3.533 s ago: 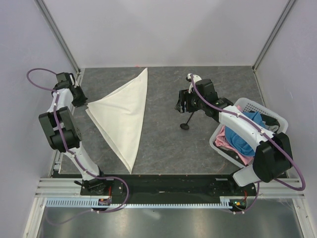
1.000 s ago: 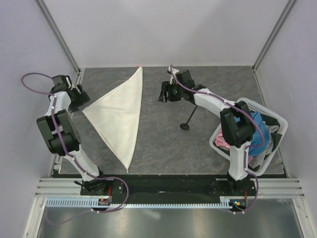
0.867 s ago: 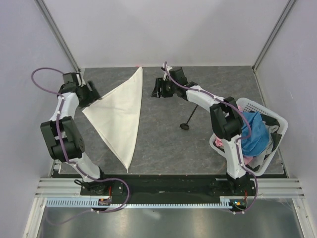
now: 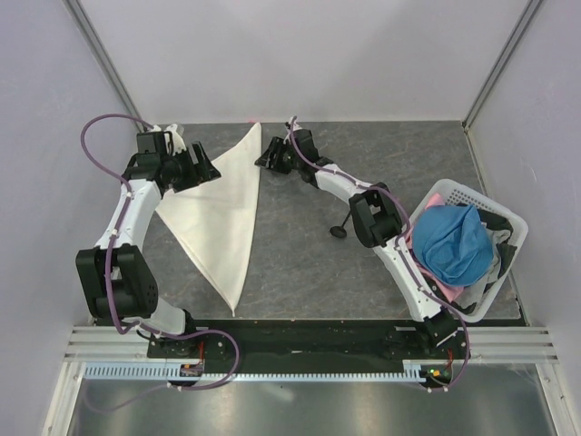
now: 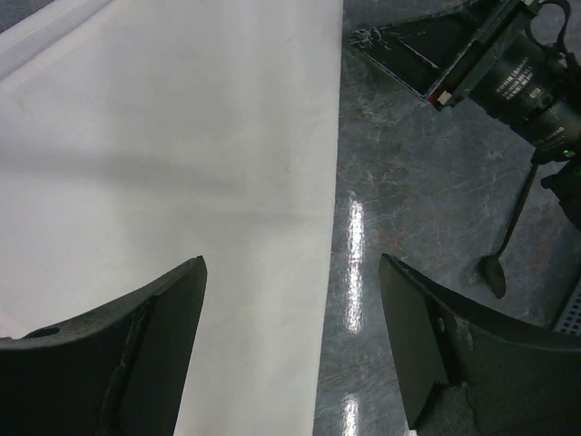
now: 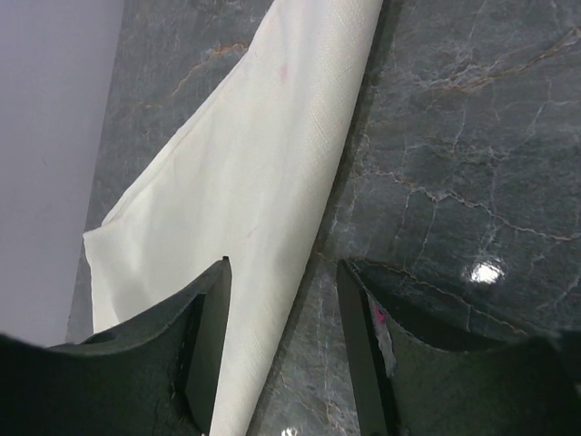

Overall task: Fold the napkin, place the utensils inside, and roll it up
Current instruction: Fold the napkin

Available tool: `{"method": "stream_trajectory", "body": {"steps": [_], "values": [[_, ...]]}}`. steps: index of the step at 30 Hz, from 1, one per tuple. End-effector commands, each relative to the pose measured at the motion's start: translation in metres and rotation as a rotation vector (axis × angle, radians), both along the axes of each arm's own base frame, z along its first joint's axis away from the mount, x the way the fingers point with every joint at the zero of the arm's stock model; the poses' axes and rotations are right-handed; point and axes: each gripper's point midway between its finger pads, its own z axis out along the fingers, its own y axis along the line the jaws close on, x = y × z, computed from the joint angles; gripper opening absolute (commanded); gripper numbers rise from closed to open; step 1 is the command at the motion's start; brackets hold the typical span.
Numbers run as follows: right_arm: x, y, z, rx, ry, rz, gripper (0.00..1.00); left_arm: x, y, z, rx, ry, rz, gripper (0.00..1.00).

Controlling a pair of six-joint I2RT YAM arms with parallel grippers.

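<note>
Jaws of both grippers stand spread, and neither holds anything.

From above, the napkin (image 4: 222, 213) lies on the left half of the table (image 4: 418, 150), folded into a long triangle with one tip at the far edge, one at the left and one near the arm bases. The left gripper (image 4: 209, 170) hangs over the napkin's far left edge. The right gripper (image 4: 260, 158) is just right of the far tip. The spoon (image 4: 345, 218) lies flat on the table right of the napkin and well apart from it, head near, handle pointing far and slightly right. A basket (image 4: 490, 202) at the right holds a blue cloth (image 4: 454, 241) and a pink cloth (image 4: 438, 194).

In the left wrist view, the two dark fingers (image 5: 159, 345) are wide apart above the cloth. The napkin's straight right edge runs through the gap between them. The other gripper shows at upper right, with the spoon beyond it.

In the right wrist view, the fingers (image 6: 204, 354) are apart. The napkin's right edge runs down into the gap between them. Whether the tips touch the cloth I cannot tell.
</note>
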Motion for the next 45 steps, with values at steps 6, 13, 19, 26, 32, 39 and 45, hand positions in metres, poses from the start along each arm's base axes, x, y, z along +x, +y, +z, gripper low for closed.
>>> {"method": "stream_trajectory", "body": {"steps": [6,13,19,26,32,39,45], "values": [[0.002,0.011,-0.02,-0.021,0.032,-0.056,0.55,-0.001,-0.019,0.03,-0.104,-0.079,-0.052,0.83],[0.002,0.013,-0.03,-0.019,0.073,-0.088,0.47,-0.002,-0.023,0.034,-0.128,-0.09,-0.067,0.83],[0.003,0.014,-0.033,-0.012,0.095,-0.117,0.32,-0.003,-0.029,0.033,-0.158,-0.081,-0.084,0.83],[0.005,0.013,-0.028,0.046,0.118,-0.157,0.0,-0.002,-0.029,0.029,-0.161,-0.071,-0.082,0.83],[0.005,-0.031,-0.008,0.022,0.065,-0.364,0.0,-0.001,-0.026,0.026,-0.152,-0.066,-0.072,0.83],[-0.035,-0.127,0.021,-0.063,0.027,-0.633,0.0,-0.001,-0.027,0.025,-0.15,-0.066,-0.071,0.83],[-0.09,-0.172,0.01,-0.113,0.079,-0.694,0.0,-0.001,-0.021,0.024,-0.124,-0.071,-0.049,0.83]]}}
